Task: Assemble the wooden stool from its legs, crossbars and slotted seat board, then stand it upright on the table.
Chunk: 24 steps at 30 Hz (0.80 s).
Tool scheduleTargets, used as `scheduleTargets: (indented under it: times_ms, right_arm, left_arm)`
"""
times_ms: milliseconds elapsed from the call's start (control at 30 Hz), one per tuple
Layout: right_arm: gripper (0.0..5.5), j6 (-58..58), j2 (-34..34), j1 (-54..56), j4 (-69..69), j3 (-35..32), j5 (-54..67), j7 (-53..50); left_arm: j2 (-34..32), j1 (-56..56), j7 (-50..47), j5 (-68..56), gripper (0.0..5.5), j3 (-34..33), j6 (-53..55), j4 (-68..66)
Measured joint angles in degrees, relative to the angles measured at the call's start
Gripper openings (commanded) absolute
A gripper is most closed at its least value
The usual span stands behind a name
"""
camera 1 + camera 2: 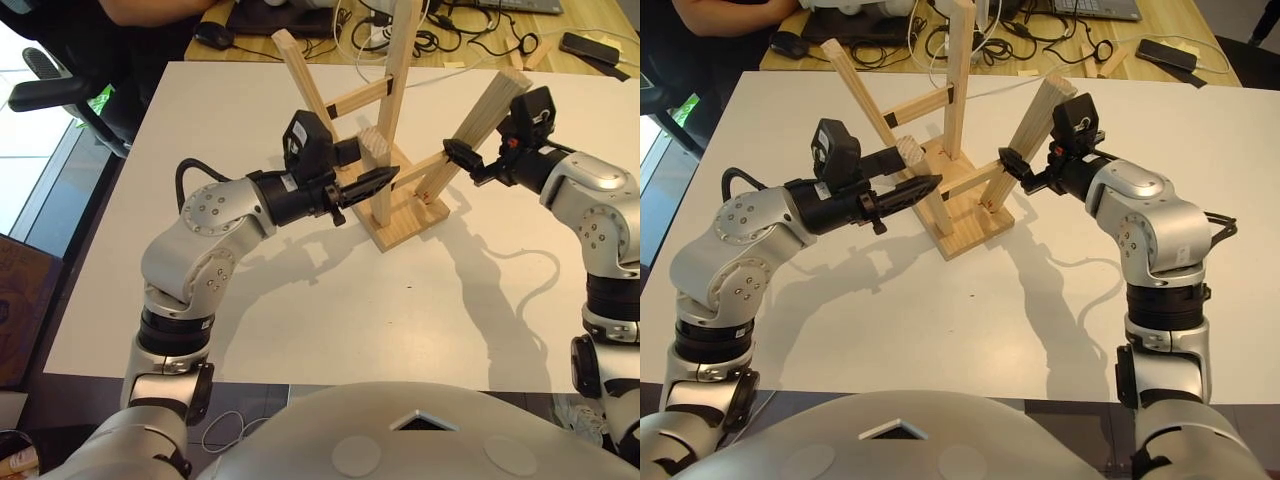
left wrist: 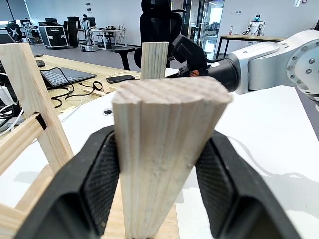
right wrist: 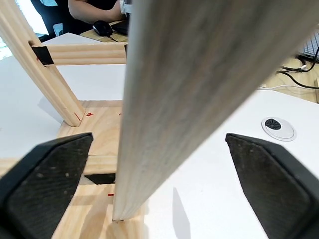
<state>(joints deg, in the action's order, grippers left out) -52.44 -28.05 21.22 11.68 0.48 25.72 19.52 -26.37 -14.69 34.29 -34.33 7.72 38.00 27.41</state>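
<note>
The stool stands upside down, its slotted seat board (image 1: pixel 408 228) flat on the white table (image 1: pixel 330 320) and its legs pointing up. A crossbar (image 1: pixel 358 97) joins the far left leg (image 1: pixel 305 75) to the tall middle leg (image 1: pixel 400 60). My left gripper (image 1: pixel 385 178) is part open around the near leg (image 1: pixel 372 142), which tilts toward me; the pads (image 2: pixel 102 184) are at its sides. Around the right leg (image 1: pixel 490 110) my right gripper (image 1: pixel 458 155) stands open, with a gap on each side of the wood (image 3: pixel 149 149). A lower crossbar (image 1: pixel 425 170) meets that leg.
Behind the table is a wooden desk with cables, a mouse (image 1: pixel 212 35) and a phone (image 1: pixel 590 47). An office chair (image 1: pixel 60 90) stands off the table's left side. A round cable grommet (image 3: pixel 278 128) sits in the tabletop near the right leg.
</note>
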Motion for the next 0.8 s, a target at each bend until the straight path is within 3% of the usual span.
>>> scheduleTargets:
  times_ms: [133, 267, 400, 567, 800]
  right_arm:
    - [4.89, 4.7, 5.5, 0.8, -3.4, -6.3, 1.0, -2.8]
    - [4.89, 7.3, 6.2, 8.1, -4.0, -12.0, 3.4, -2.6]
    - [4.89, -0.5, 2.0, 3.2, -3.2, -2.5, -0.2, -1.1]
    - [4.89, -4.6, -1.1, 3.0, 1.0, 2.4, -2.7, -2.8]
    - [4.89, 10.7, 6.8, 2.0, -0.5, -1.9, -4.2, -2.9]
  left_arm:
    - [0.3, 0.0, 0.1, 0.0, 2.12, -0.2, -0.6, 0.1]
    - [0.5, -0.3, 0.1, 0.0, 2.12, -0.4, -0.9, -0.1]
    - [0.4, -0.3, -0.1, 0.0, 2.12, -0.7, -0.5, 0.0]
    - [0.5, -0.1, -0.3, 0.0, 2.12, -0.7, 0.9, 0.0]
    - [1.8, -0.3, -1.1, 0.0, 2.12, -0.9, 0.4, 0.6]
